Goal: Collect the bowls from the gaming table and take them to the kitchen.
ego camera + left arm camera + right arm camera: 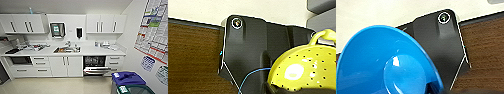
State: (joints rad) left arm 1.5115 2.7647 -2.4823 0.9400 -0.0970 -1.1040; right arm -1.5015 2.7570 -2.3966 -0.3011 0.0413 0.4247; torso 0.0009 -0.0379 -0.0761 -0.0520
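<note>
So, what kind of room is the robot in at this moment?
Most likely a small office kitchen: white wall cabinets with dark bar handles, a steel sink set in a white countertop, and a black dishwasher with its door partly open.

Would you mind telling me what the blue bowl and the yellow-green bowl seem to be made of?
Blue bowl: probably glossy plastic, judging by its even colour and bright highlight. Yellow-green bowl: likely plastic too, shiny, dotted with small holes like a strainer, with a moulded loop handle.
</note>
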